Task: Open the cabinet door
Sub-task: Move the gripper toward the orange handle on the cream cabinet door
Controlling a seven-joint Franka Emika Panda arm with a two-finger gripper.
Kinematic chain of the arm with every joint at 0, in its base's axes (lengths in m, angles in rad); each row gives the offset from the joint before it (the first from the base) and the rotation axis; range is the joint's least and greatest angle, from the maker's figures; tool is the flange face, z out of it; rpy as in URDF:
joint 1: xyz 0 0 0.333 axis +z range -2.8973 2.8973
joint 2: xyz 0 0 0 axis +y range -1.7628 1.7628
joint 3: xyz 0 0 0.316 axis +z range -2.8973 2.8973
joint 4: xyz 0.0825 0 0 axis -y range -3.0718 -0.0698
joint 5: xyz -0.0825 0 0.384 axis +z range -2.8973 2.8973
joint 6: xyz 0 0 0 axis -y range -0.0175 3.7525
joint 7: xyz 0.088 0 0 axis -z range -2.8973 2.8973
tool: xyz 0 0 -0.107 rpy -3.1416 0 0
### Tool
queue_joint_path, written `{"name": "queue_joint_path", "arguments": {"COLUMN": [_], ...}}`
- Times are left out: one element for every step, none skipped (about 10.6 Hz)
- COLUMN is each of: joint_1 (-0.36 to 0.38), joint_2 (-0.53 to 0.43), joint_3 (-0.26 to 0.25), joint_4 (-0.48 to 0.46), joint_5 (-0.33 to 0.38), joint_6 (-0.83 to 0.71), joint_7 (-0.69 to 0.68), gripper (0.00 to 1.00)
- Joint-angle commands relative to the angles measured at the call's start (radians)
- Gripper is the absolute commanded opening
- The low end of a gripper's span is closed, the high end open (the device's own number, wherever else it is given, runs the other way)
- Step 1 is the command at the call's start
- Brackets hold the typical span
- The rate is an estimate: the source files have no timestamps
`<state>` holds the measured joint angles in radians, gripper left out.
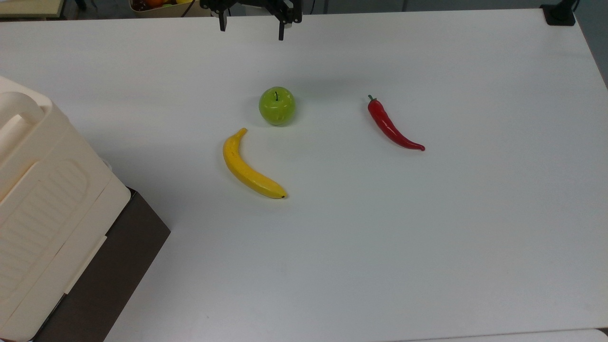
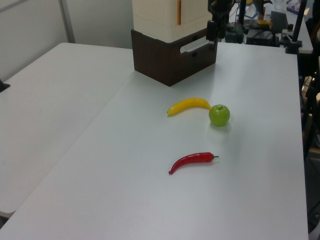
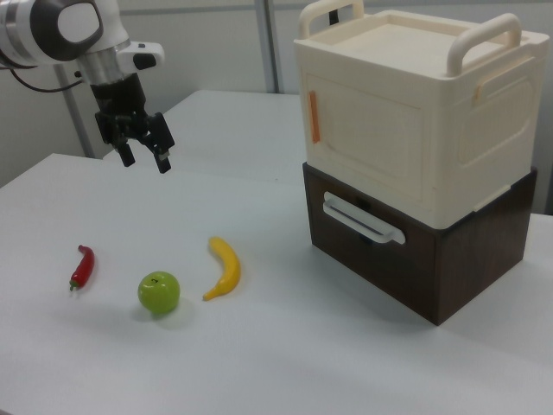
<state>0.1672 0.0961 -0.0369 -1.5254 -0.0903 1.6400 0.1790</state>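
**Cabinet door shut, gripper hanging empty over the table**

So the gripper [image 3: 145, 156] is up in the air over the white table [image 3: 285, 363], fingers spread apart with nothing between them. In the right view it hangs at the far left, well apart from the cream cabinet [image 3: 415, 112] on the right.

The cabinet door [image 3: 367, 138] is the flat cream panel facing the fruit, closed flush against the cabinet, with an orange strip [image 3: 314, 117] along its left edge in the right view. The cabinet sits on a dark brown base [image 3: 415, 251] that has a pale handle [image 3: 363, 218].

On the table there's a green apple [image 3: 159, 292], a banana [image 3: 225, 268] just beside it, and a red chili [image 3: 81, 266] further left in the right view.
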Motion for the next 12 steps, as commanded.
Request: {"name": "queue_joint_path", "arguments": {"joint_1": [0.005,0.005,0.005,0.005,0.003,0.002,-0.002,-0.014,-0.035,-0.067,-0.101,-0.142], "joint_2": [-0.004,-0.004,-0.004,-0.004,-0.003,-0.003,0.004,0.017,0.025,0.031,0.039,0.050], "joint_3": [-0.006,-0.005,-0.005,-0.006,-0.006,-0.009,-0.014,-0.014,-0.014,-0.014,-0.014,-0.014], "joint_4": [0.002,0.002,0.002,0.002,0.002,0.002,0.004,0.005,0.007,0.007,0.011,0.017], "joint_5": [-0.003,-0.003,-0.003,-0.003,-0.003,-0.009,-0.014,-0.017,-0.019,-0.023,-0.023,-0.022], "joint_6": [-0.022,-0.019,-0.020,-0.017,-0.012,-0.008,-0.002,0.007,0.044,0.084,0.113,0.154], "joint_7": [-0.003,-0.003,-0.001,-0.001,-0.001,0.006,0.010,0.016,0.023,0.033,0.037,0.039], "gripper": [1.00,1.00,1.00,1.00,1.00,1.00,1.00,1.00,1.00,1.00,1.00,1.00]}}
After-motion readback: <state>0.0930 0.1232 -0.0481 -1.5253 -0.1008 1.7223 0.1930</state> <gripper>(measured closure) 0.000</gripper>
